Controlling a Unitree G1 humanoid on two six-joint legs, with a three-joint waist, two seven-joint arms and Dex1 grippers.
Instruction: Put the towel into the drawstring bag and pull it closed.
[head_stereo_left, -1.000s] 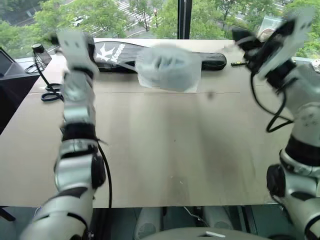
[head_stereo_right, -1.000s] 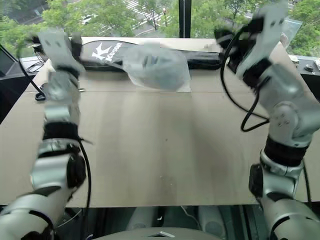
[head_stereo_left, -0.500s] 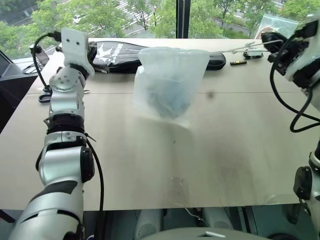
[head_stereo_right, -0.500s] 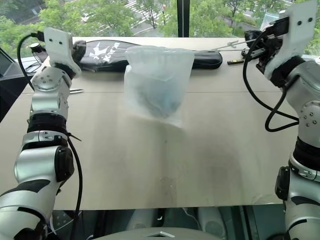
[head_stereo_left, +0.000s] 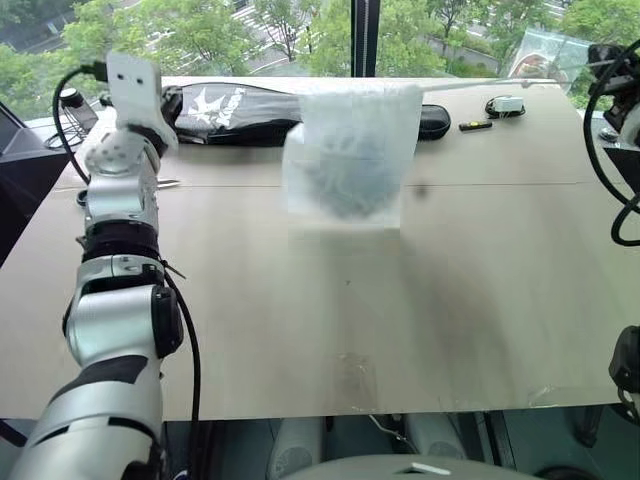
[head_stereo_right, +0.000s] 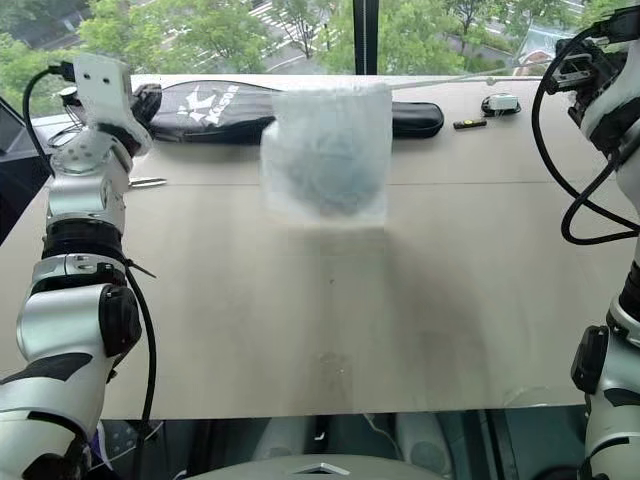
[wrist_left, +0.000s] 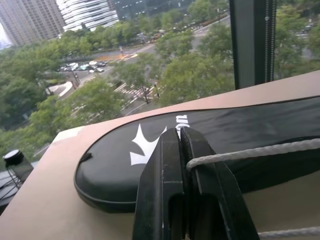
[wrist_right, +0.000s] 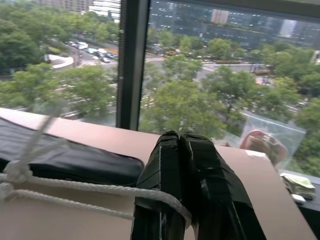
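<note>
The drawstring bag (head_stereo_left: 350, 150), a translucent white pouch, hangs above the far middle of the table (head_stereo_left: 300, 300) between my two hands. The towel (head_stereo_left: 345, 178) shows through the fabric as a bluish lump inside it. The bag's mouth is drawn into a straight line. A white cord (wrist_left: 250, 152) runs taut to my left gripper (wrist_left: 180, 137), which is shut on it beside the black cover at the far left. Another cord (wrist_right: 75, 187) runs to my right gripper (wrist_right: 179, 139), shut on it at the far right.
A long black racket cover (head_stereo_left: 230, 105) with a white logo lies along the table's far edge, behind the bag. A small white device (head_stereo_left: 508, 104) and a small dark item (head_stereo_left: 475, 126) lie at the back right, near a clear plastic bag (wrist_right: 265, 142). Windows rise beyond the table.
My hands have moved apart, the right one far to the right and the left one down and outward. The cords have gone taut, and the bag's mouth has drawn flat.
</note>
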